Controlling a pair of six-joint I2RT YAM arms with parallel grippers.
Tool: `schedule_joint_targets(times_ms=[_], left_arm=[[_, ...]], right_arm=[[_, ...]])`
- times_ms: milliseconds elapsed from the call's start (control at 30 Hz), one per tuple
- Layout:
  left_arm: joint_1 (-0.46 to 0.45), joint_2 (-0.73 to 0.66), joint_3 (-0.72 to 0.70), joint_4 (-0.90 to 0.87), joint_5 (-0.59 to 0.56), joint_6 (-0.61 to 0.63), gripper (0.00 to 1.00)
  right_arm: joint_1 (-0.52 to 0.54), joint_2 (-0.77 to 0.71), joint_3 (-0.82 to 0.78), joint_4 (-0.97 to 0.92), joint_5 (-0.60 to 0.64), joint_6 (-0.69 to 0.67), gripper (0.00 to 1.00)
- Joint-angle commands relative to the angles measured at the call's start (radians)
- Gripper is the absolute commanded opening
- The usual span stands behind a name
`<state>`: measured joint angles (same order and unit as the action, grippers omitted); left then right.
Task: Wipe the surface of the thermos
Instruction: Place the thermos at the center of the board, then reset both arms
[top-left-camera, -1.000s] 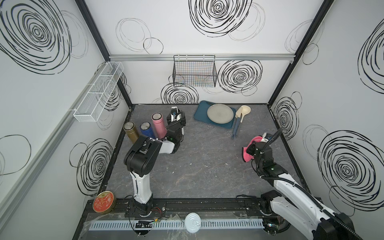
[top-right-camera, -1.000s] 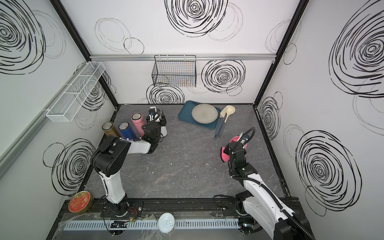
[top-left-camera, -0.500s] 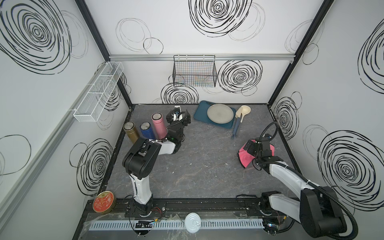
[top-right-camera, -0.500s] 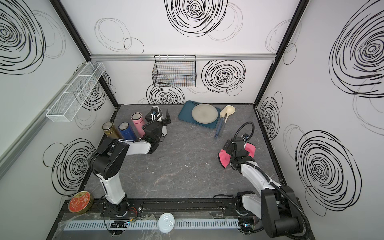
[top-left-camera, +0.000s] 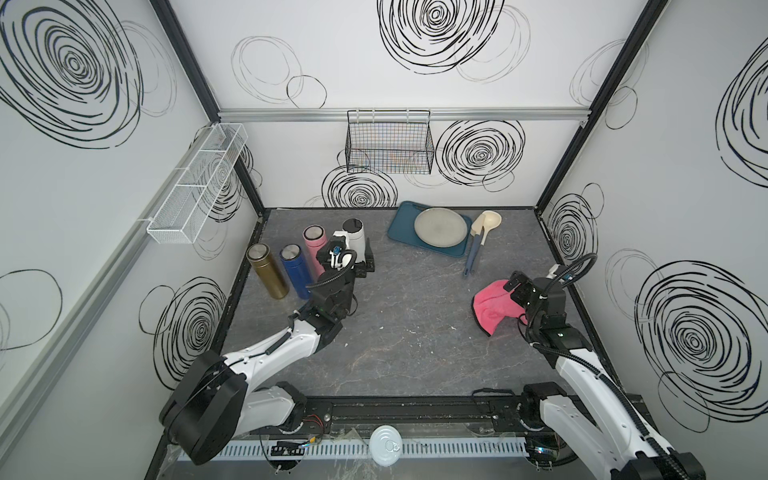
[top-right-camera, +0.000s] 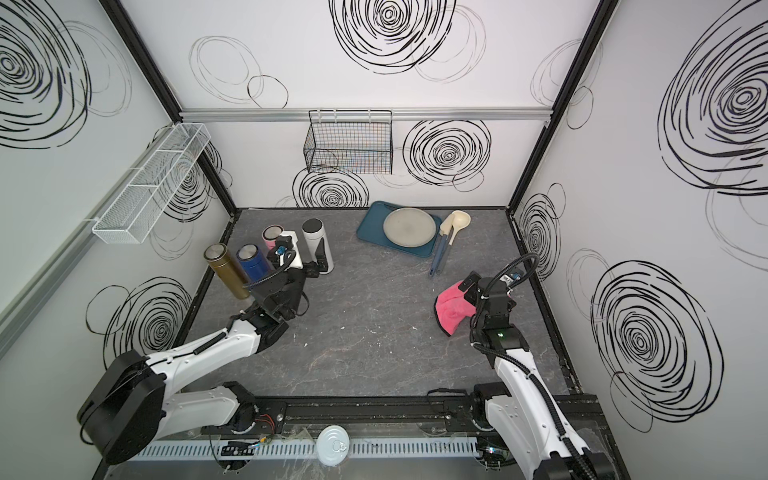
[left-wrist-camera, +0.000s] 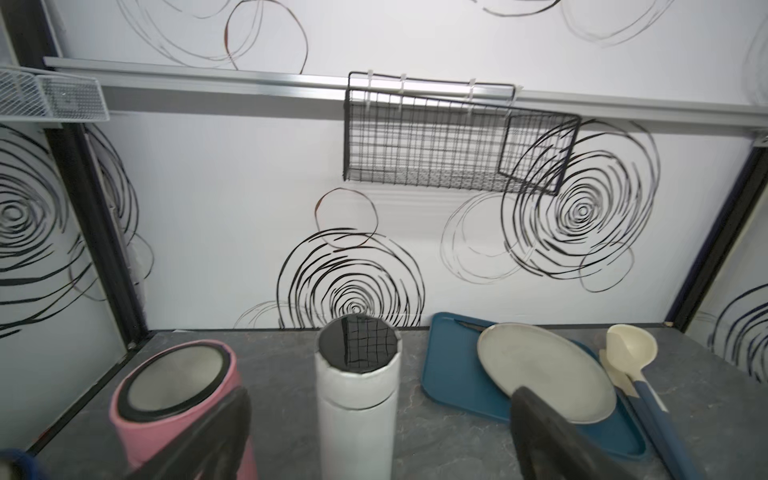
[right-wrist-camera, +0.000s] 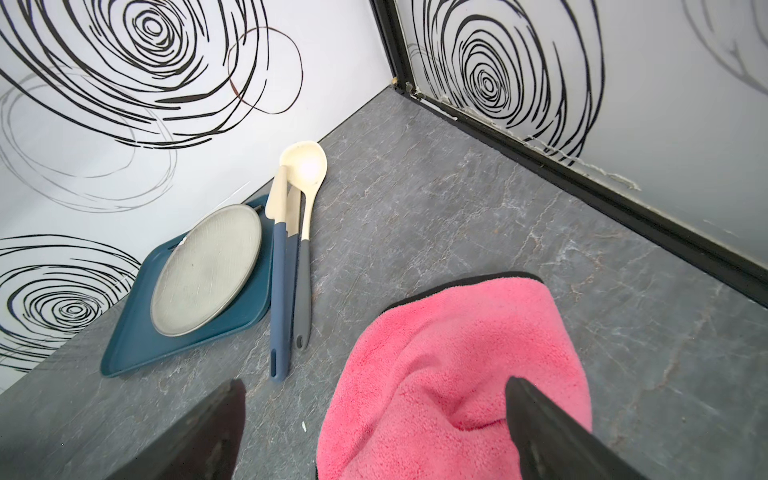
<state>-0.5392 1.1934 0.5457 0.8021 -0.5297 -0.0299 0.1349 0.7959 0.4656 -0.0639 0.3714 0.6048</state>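
At far left we back our wide-open left gripper (left-wrist-camera: 380, 397) away from the upright white thermos (left-wrist-camera: 356, 419), framed untouched between its jaws, having just let go of it, while at right our empty, open right gripper (right-wrist-camera: 376, 385) hovers over the cloth (right-wrist-camera: 457, 353), having just released it.

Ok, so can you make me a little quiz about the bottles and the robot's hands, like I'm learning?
1. How many bottles stand on the table?
2. True or false: the plate lies on the blue tray.
3. Which thing lies under the open right gripper? A) pink cloth B) plate C) blue tray

Key: 1. Four. 2. True. 3. A.
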Motion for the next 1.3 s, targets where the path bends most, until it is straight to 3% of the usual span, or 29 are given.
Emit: schedule_joint_targets(times_ms=[0,67,133,233,333,433,533,633,833,1200,1267], left_arm=[[0.032,-0.083,-0.093,-0.052,-0.081,0.003,0.99],[0.034,-0.166,-0.228,0.099,-0.11,0.029,0.99],[0.046,-0.255,-0.326,0.181,-0.037,0.048,0.99],[0.076,-0.387,-0.353,0.049,-0.041,0.03,0.99],[0.143,-0.479,-0.404,-0.004,-0.063,0.015,0.99],[0.223,-0.51,-0.483,0.069,-0.034,-0.01,0.99],[0.269,-0.454,-0.545,0.214,-0.032,-0.005,0.99],[0.289,-0.367,-0.529,0.233,-0.045,-0.007,0.99],[0.307,-0.209,-0.506,0.315,-0.075,-0.002,0.99],[0.331,-0.007,-0.507,0.512,-0.084,0.025,0.99],[0.336,0.037,-0.518,0.581,-0.077,0.031,0.99]], right_arm=[[-0.007,0.007,0.065,0.034,0.016,-0.065,1.0],[-0.008,0.007,0.081,0.043,0.061,-0.114,1.0],[-0.008,-0.003,0.065,0.088,0.136,-0.168,1.0],[-0.025,-0.016,0.013,0.202,0.209,-0.281,1.0],[-0.08,0.024,-0.039,0.264,0.168,-0.376,1.0],[-0.106,0.059,-0.107,0.333,0.103,-0.34,1.0],[-0.106,0.121,-0.202,0.512,0.099,-0.364,1.0],[-0.105,0.226,-0.225,0.621,0.135,-0.379,1.0],[-0.092,0.443,-0.168,0.774,-0.027,-0.468,1.0],[-0.07,0.525,-0.242,1.039,-0.064,-0.539,1.0],[-0.086,0.583,-0.25,1.104,-0.138,-0.549,1.0]])
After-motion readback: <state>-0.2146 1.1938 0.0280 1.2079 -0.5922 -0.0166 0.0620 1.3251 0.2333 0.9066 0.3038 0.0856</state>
